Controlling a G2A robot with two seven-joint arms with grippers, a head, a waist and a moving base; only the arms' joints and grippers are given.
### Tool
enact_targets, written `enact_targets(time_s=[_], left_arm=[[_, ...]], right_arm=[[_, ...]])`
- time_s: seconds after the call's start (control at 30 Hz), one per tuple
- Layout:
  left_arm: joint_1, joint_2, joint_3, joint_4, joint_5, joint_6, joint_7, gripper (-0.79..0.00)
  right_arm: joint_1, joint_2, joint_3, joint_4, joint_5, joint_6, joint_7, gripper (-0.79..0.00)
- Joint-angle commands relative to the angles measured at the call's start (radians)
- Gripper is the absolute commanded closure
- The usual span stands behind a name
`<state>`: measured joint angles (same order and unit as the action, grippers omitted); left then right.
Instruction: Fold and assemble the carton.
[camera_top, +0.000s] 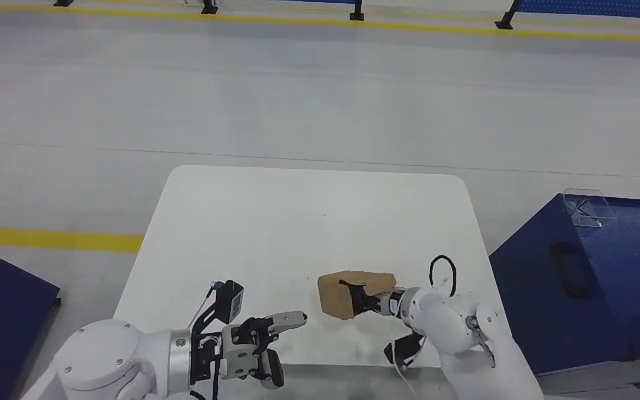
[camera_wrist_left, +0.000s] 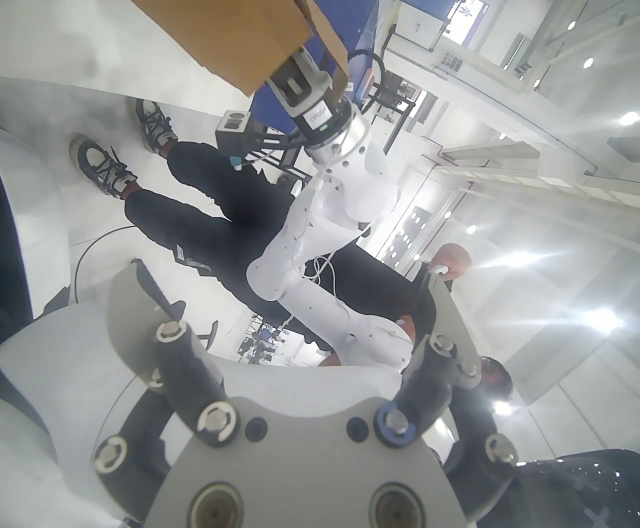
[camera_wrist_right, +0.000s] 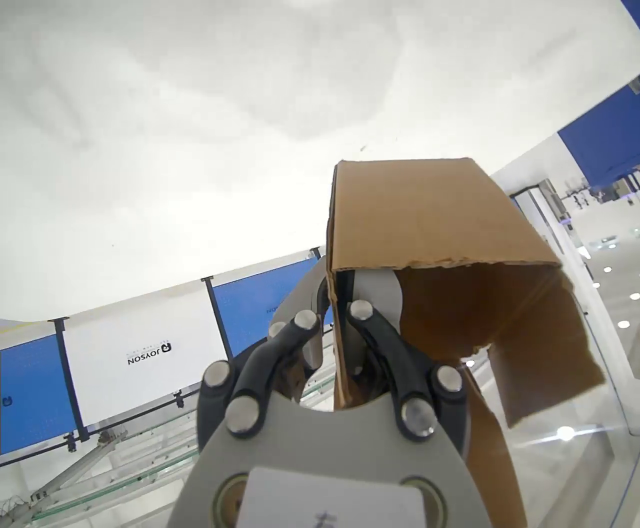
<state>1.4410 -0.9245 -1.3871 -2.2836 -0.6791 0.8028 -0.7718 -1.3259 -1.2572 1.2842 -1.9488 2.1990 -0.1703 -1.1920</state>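
DESK: What is the carton holding?

PHOTOGRAPHER: One brown carton (camera_top: 348, 290) is hanging open-ended in the air near the front edge of the white table (camera_top: 300, 210), right of middle. One finger (camera_wrist_right: 377, 295) of the right gripper (camera_wrist_right: 340, 300) is reaching inside it and the other is pressing from outside. Together they are pinching a side wall tight. A loose flap (camera_wrist_right: 545, 360) with a ragged edge is hanging off the open end. The carton is riding clear above the tabletop.

DESK: And the room around it?

PHOTOGRAPHER: White tabletop is stretching away from the carton toward the far edge and both sides. The left gripper (camera_top: 282, 345) is hovering at the same near edge, to the carton's left and apart from it. Its fingers are spreading wide and gripping nothing. A black cable (camera_top: 442, 270) is looping up behind the right gripper. Off the table, a blue box (camera_top: 570, 285) is standing by the right side, and a second blue box (camera_top: 18, 305) is showing past the left side.

DESK: The count?

PHOTOGRAPHER: I am counting one carton, one table, two grippers, one cable and two blue boxes.
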Motion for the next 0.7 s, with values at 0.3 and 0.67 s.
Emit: enact_targets(time_s=[0.3, 0.67], left_arm=[[0.0, 0.0, 0.0, 0.0, 0.0, 0.0, 0.0, -0.785], [0.0, 0.0, 0.0, 0.0, 0.0, 0.0, 0.0, -0.785]], right_arm=[[0.061, -0.025, -0.096, 0.159, 0.004, -0.112, 0.056, -0.203], [0.026, -0.01, -0.019, 0.028, -0.009, 0.145, 0.201, -0.354]])
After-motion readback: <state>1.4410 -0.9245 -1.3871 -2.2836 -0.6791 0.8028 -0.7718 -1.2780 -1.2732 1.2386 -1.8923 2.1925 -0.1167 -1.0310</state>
